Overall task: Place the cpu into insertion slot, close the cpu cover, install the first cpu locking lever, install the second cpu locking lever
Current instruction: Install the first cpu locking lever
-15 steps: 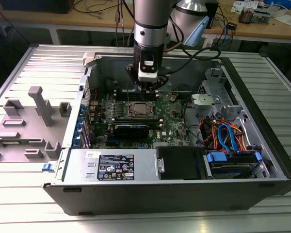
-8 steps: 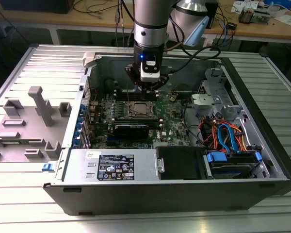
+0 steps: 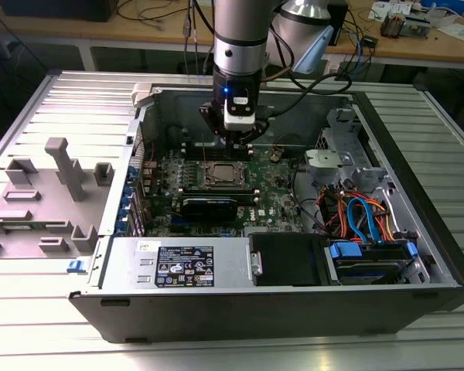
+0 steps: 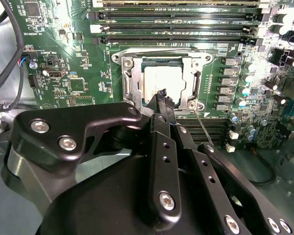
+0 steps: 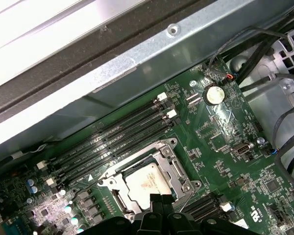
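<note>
Found a ribbed metal tabletop [image 3: 62, 100] carrying an open computer case [image 3: 278, 309], laid on its side across the middle of the exterior view, presumably to face the board upward for reach from above. Noted grey fixture blocks [image 3: 58, 166] on the exterior view's left, right beside the case. Inside, logged the green motherboard [image 3: 278, 202] mid-frame, a power supply [image 3: 178, 267] along the lower edge, and a tangle of orange and blue cables [image 3: 363, 216] toward the lower right. Saw the arm [image 3: 240, 39] dropping in from the top centre, ending in the hand [image 3: 236, 143] just above the board.

Read the hand [image 4: 161, 95] in the second wrist view as narrow, fingers drawn together to one tip, gripping nothing visible. Judged this a pushing posture rather than a carrying one. Placed that tip at the edge of the insertion slot [image 3: 226, 187], beside the long memory slots [image 4: 176, 24]. Found the cpu [image 4: 161, 78] already lying flat inside, with its silver top visible through the cut-out of the cpu cover [image 4: 130, 78], apparently folded down over it. Spotted a thin wire lever [image 4: 202, 126] angling out past one corner; could not tell latched or free.

Open room: plenty above the socket. Tight sideways, with memory slots on one flank and a black expansion card [image 3: 216, 207] on the other.
</note>
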{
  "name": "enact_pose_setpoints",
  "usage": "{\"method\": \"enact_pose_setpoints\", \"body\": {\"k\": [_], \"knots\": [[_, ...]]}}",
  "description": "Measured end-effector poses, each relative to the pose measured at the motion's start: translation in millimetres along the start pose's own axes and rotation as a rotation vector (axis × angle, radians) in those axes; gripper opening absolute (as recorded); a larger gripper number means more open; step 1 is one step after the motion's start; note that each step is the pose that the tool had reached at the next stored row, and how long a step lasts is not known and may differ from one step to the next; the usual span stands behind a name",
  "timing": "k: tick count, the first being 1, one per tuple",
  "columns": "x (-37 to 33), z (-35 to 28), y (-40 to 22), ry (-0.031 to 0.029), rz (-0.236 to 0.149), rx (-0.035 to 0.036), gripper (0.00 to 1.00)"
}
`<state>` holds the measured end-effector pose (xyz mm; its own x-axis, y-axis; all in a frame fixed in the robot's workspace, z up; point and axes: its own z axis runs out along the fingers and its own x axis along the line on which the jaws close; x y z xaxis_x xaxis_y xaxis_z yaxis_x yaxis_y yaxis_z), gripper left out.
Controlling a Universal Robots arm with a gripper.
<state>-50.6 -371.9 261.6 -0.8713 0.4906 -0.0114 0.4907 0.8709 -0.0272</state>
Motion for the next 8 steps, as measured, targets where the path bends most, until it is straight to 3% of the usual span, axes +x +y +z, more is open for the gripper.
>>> {"method": "enact_pose_setpoints", "body": {"k": [6, 8], "knots": [[0.0, 0.0, 0.0, -0.0002, -0.009, -0.0001, 0.11], [0.0, 0.0, 0.0, -0.0009, -0.036, -0.0004, 0.11]]}}
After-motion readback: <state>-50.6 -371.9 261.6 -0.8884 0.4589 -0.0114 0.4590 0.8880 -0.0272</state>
